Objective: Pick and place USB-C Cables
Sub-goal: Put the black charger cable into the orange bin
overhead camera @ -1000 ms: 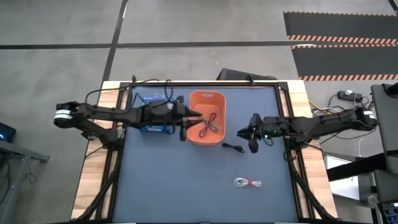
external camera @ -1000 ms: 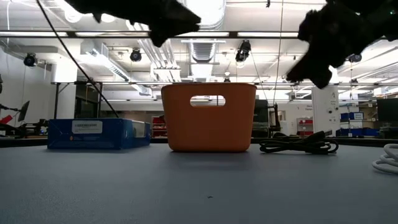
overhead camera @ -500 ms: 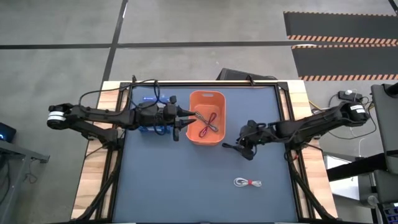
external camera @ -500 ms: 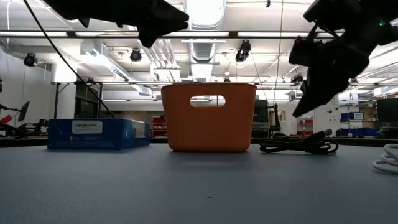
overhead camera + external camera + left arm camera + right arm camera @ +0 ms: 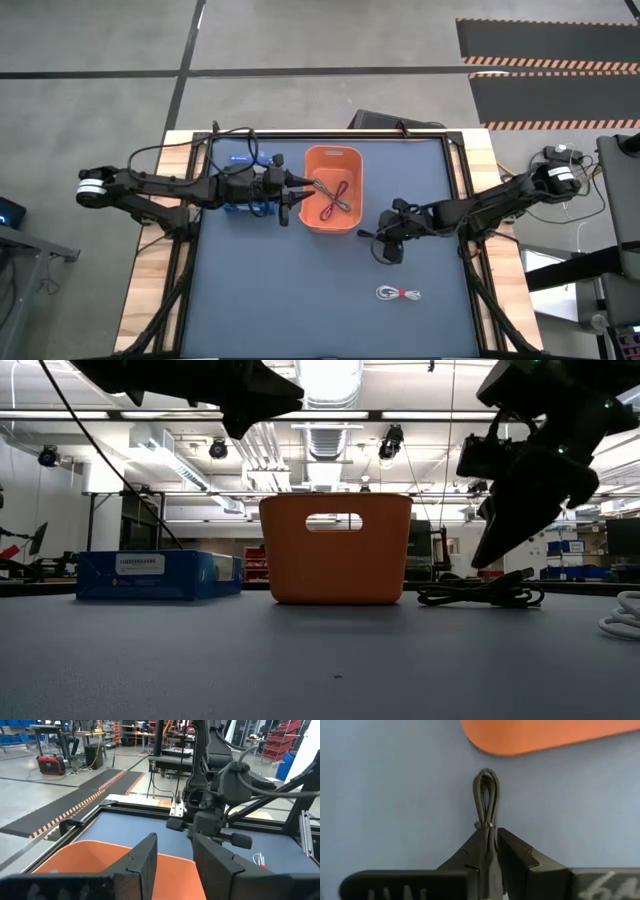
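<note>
The black cable (image 5: 372,236) (image 5: 480,595) lies flat on the table just right of the orange basket (image 5: 333,155). My right gripper (image 5: 384,246) (image 5: 480,563) hovers over it, open by a narrow gap. In the right wrist view the cable's looped end (image 5: 486,795) shows beyond the fingertips (image 5: 491,834). The white cable with a red tie (image 5: 398,293) lies nearer the near edge. A red cable (image 5: 333,207) and a grey one (image 5: 330,187) lie inside the basket. My left gripper (image 5: 290,197) (image 5: 175,855) is open and held above the table at the basket's left side.
A blue box (image 5: 160,575) sits on the table left of the basket, under my left arm. The basket's wall (image 5: 545,735) stands close beyond the black cable. The mat between the basket and the near edge holds only the black and white cables.
My right gripper has moved toward the table's left and near edges and come down to just above the black cable, which has not moved. My left gripper has drawn back a little from over the basket's rim toward the table's left.
</note>
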Tool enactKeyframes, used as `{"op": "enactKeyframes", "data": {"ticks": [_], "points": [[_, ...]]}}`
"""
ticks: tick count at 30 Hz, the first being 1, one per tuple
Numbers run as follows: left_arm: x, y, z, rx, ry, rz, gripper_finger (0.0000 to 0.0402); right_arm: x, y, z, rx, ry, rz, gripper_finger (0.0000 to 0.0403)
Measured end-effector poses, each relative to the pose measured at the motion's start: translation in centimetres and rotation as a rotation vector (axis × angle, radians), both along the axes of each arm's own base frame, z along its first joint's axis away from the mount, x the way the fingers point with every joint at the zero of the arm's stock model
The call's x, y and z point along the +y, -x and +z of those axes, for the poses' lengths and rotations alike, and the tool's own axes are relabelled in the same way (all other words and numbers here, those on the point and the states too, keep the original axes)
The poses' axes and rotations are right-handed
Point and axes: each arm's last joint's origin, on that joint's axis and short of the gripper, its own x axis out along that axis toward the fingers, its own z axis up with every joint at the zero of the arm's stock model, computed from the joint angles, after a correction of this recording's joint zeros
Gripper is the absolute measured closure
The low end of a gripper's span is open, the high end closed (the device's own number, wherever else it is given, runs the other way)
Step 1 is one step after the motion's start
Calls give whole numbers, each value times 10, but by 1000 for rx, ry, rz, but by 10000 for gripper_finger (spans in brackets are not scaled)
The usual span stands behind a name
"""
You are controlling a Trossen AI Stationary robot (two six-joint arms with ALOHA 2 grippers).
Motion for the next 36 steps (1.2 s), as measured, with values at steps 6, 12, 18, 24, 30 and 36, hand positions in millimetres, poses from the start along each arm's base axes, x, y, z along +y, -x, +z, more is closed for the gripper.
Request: {"op": "enactKeyframes", "data": {"ticks": [6,12,18,24,30,36], "points": [[0,-1,2,-7,0,0,291,1,-7,-8,47,4,3,297],[0,-1,5,-18,0,1,291,3,-11,-15,83,-5,16,238],[0,-1,6,-29,-1,1,291,3,-14,-29,146,-11,19,229],[0,-1,7,-38,-3,1,291,4,-16,-38,176,-9,8,275],[0,-1,6,-35,-3,1,291,4,-15,-34,167,-25,10,342],[0,-1,6,-35,-2,1,291,5,-6,-19,155,-117,62,366]]}}
